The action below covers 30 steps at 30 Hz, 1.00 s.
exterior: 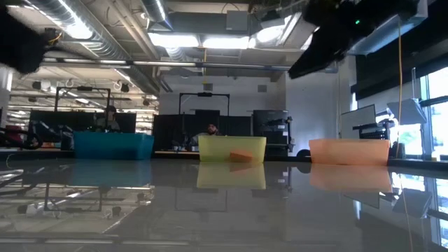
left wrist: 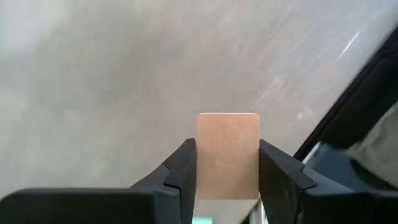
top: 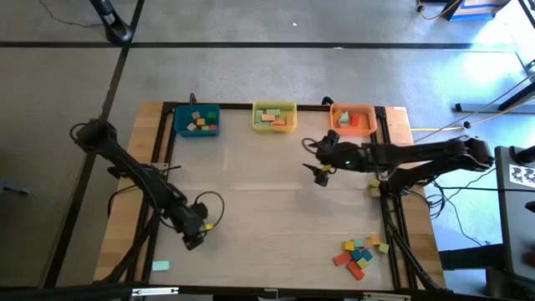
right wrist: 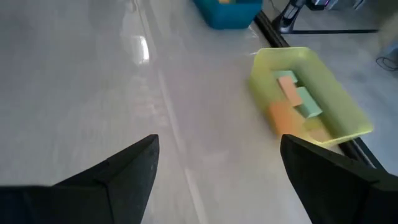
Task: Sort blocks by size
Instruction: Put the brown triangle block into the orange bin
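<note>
My left gripper (top: pixel 197 236) hangs over the table's near left part, shut on a tan block (left wrist: pixel 227 146). My right gripper (top: pixel 321 173) stands open above the table's middle right, with nothing between its fingers (right wrist: pixel 127 171). A heap of several blocks (top: pixel 359 253) in orange, red, teal and yellow lies on the table near its right front corner. A single teal block (top: pixel 160 266) lies flat at the near left edge. Another small tan block (top: pixel 374 191) lies by the right arm. My left gripper pinches the tan block by two opposite sides (left wrist: pixel 202 168) between its two fingers (left wrist: pixel 181 171). The block's flat face shows, and its free end reaches out past the fingertips. The fingers slant down toward the table, and the block looks clear of it.
Three bins stand in a row along the far edge: blue (top: pixel 197 121), yellow (top: pixel 274 117) and orange (top: pixel 353 119), each with a few blocks inside. The black frame rails (top: pixel 167 142) run along the table's sides. Bare tabletop (top: pixel 259 201) lies between the two arms.
</note>
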Tool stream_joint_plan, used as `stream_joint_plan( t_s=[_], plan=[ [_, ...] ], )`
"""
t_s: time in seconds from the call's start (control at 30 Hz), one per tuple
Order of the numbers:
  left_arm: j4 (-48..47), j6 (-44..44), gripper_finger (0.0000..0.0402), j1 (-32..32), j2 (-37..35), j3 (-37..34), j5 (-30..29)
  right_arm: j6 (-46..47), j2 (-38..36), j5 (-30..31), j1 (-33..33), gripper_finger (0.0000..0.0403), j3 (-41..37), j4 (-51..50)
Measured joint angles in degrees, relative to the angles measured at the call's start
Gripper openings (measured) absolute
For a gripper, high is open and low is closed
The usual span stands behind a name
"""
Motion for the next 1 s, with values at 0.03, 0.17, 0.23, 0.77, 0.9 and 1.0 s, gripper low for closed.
stream_joint_plan(
  t_s=[0.03, 0.17, 0.23, 0.77, 0.9, 1.0],
  plan=[
    [0.2, 1.6, 0.0118, 0.7, -0.8, 0.2, -1.9, 0.0, -1.5, 0.0, 0.0, 0.0333, 0.0, -0.8],
    [0.4, 10.1, 0.0117, 3.8, -3.5, 0.9, -9.4, 0.2, -6.4, 0.0, 0.0, 0.0333, 0.0, -3.6],
    [0.6, 15.1, 0.0118, 5.7, -4.5, 1.4, -13.4, 0.5, -7.7, -0.8, 0.0, 0.0333, 0.0, -3.7],
    [35.3, 59.3, 0.0124, 19.4, -5.7, 1.5, -31.2, 7.2, 0.8, -11.7, 0.0, 0.0333, 0.0, 6.6],
    [43.2, 64.2, 0.0124, 21.1, -5.7, 1.5, -31.5, 2.9, 6.0, -15.0, 0.1, 0.0333, 0.0, 17.0],
    [49.0, 66.1, 0.0124, 22.3, -5.2, 1.5, -32.5, -1.0, 10.0, -19.1, 0.6, 0.0333, 0.0, 25.6]
  ],
)
